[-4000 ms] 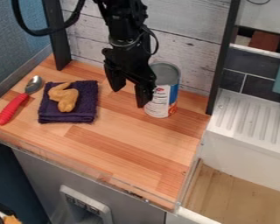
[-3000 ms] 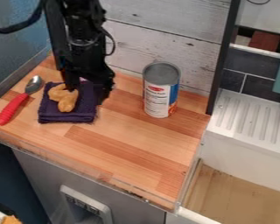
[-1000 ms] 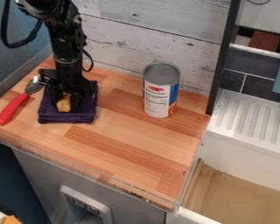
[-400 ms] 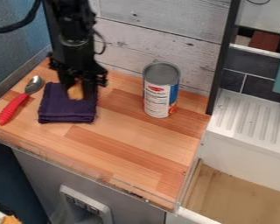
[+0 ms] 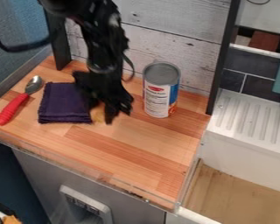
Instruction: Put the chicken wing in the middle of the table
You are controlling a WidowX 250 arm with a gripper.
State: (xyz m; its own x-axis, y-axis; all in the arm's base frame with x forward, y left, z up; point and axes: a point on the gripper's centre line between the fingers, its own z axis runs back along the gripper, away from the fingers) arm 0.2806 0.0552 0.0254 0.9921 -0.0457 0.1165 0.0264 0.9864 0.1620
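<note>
The gripper [image 5: 100,115] is at the left-centre of the wooden counter [image 5: 136,151], fingers pointing down, at the right side of the folded purple cloth [image 5: 61,105]. Its two fingers are closed in on the chicken wing [image 5: 97,113], pinching it; only a small yellow-brown part of the wing is exposed, the remainder being hidden by the black fingers.

Compared with the frame just before, the gripper and the wing have shifted to the right and toward the near side. In that frame the wing is over the far part of the cloth; it now appears beside the cloth's right edge, left of the counter's middle. Clearance between wing and wood cannot be determined. In the earliest frame the wing lies on the cloth, with the gripper apart from it, in front of the can [image 5: 161,90].

The can stands upright at the far right, apart from the gripper, its position unchanged. The spoon [image 5: 15,108], red handle to the near side, remains on the counter left of the cloth.
</note>
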